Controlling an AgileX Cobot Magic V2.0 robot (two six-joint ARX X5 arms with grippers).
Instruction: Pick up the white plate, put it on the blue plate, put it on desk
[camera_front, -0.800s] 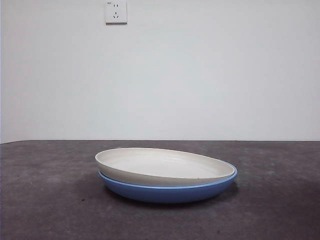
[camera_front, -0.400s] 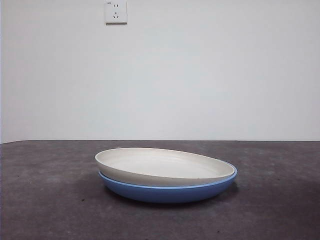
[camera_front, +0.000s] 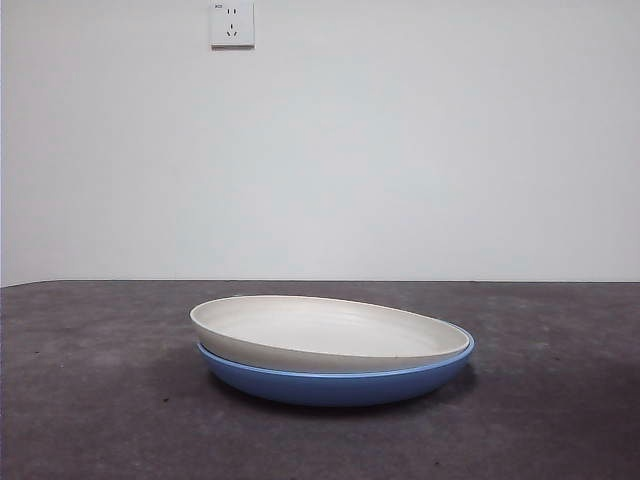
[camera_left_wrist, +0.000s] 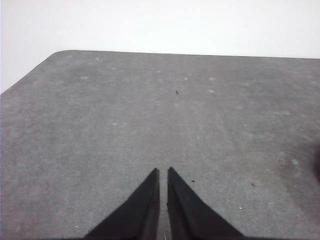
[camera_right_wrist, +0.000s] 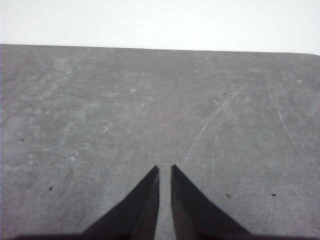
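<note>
- The white plate sits inside the blue plate, nested on top of it, near the middle of the desk in the front view.
- The white plate is tilted: its left rim stands clear above the blue rim, while its right rim sinks down to meet the blue rim, which shows as a thin bright edge along that side.
- The blue plate rests flat on the desk, with a soft shadow under it on both sides.
- Faint rings show on the inside of the white plate.
- A white wall stands behind the desk, with a power socket high up, left of centre.
- No arm shows in the front view; nothing touches either plate.
- The left gripper hangs over bare desk, its two black jaws pressed almost together with only a thin slit between the tips, holding nothing.
- The rounded corner of the desk shows in the left wrist view, with the wall beyond it.
- The right gripper is likewise over bare desk, its jaws drawn close with a narrow gap, pinching nothing.
- Pale, thin scratches cross the desk surface ahead of the right gripper.
- Neither plate shows in the wrist views.
</note>
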